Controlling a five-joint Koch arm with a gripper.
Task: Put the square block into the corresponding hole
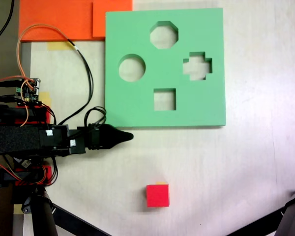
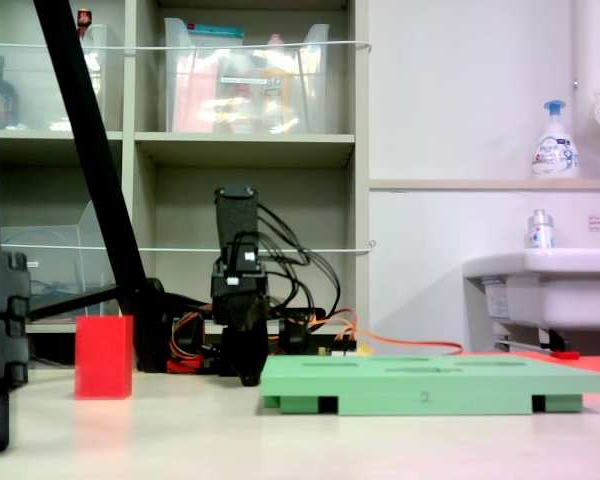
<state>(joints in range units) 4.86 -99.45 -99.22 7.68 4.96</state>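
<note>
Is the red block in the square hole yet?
No. The block sits on the table, away from the board; the square hole is empty.

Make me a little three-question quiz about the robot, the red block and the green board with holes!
1. True or false: the red block is already sitting in the square hole.
2. How many holes does the green board have in the first exterior view?
A) two B) four C) six
3. Fill in: in the first exterior view, the gripper is just below the board's lower ____ corner.

Key:
1. False. The block rests on the table, apart from the board.
2. B: a circle, an octagon, a cross and a square.
3. Left.
</note>
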